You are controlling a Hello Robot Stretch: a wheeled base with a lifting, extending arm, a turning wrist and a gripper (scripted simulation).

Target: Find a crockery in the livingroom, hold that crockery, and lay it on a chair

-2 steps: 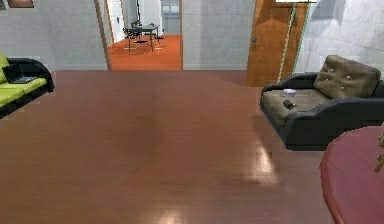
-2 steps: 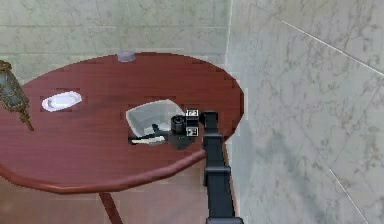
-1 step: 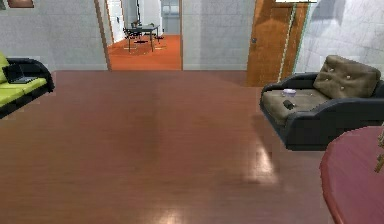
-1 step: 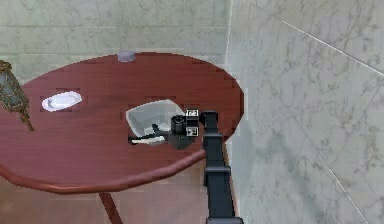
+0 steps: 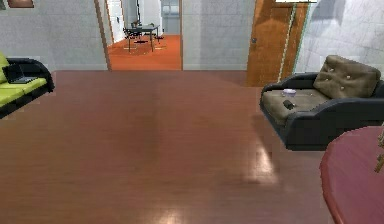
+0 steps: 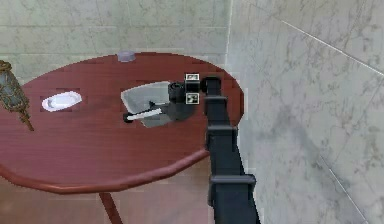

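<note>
A round red-brown table (image 6: 90, 150) carries a small white dish (image 6: 62, 101) on the arm side view's left. A grey, square-edged bowl-like vessel (image 6: 146, 97) sits near the table's middle. My arm (image 6: 225, 160) rises from the bottom edge and ends at the gripper (image 6: 133, 117), which lies across the grey vessel. I cannot tell whether it holds anything. A small pale cup-like thing (image 6: 127, 57) stands at the table's far edge. The same table's rim (image 5: 352, 178) shows at the forward view's bottom right.
A dark armchair (image 5: 318, 104) with a brown cushion stands on the forward view's right, a small thing (image 5: 290, 93) on its seat. A green sofa (image 5: 20, 85) is at left. Ahead, a doorway (image 5: 145, 40) opens onto an orange-floored room. A brown ornament (image 6: 10, 92) stands at the table's left.
</note>
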